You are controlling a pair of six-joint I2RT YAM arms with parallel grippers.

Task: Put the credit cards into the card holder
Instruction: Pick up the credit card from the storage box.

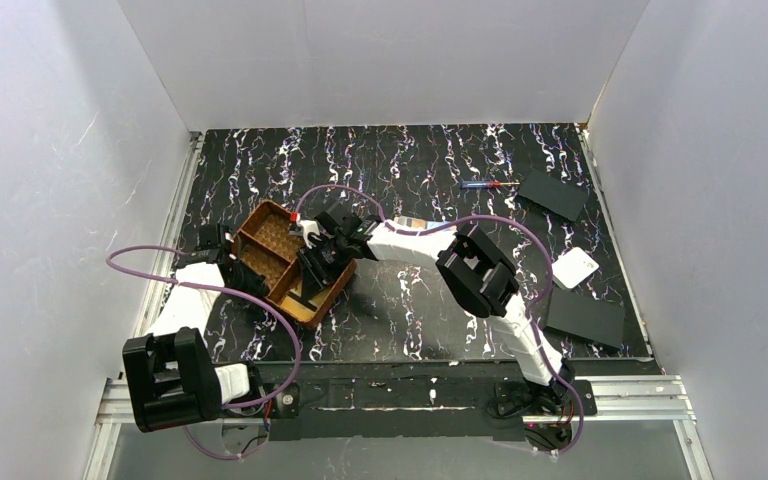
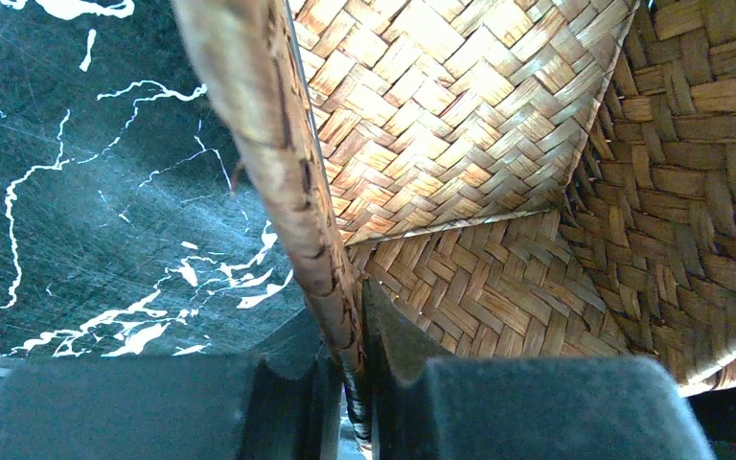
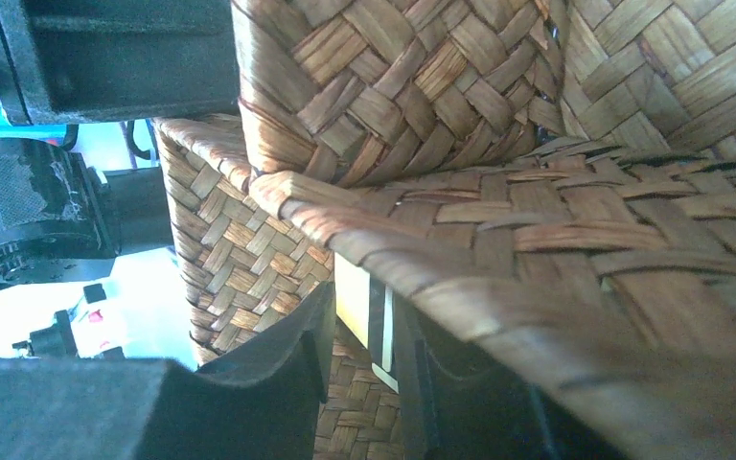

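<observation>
Clamping tight, the left gripper (image 2: 359, 335) has its jaws pinched almost together on the side wall of the one woven tray (image 1: 278, 238), at 9 o'clock from the mat's centre. Inside that tray the right gripper (image 3: 364, 345) sits with jaws narrowed either side of one cream flat piece (image 3: 351, 292) lying flat. Card or holder, gripped or not, I can't tell. Two black plates (image 1: 552, 194) lie at 2 and 4 o'clock, and one white box (image 1: 574, 267) at 3.
</observation>
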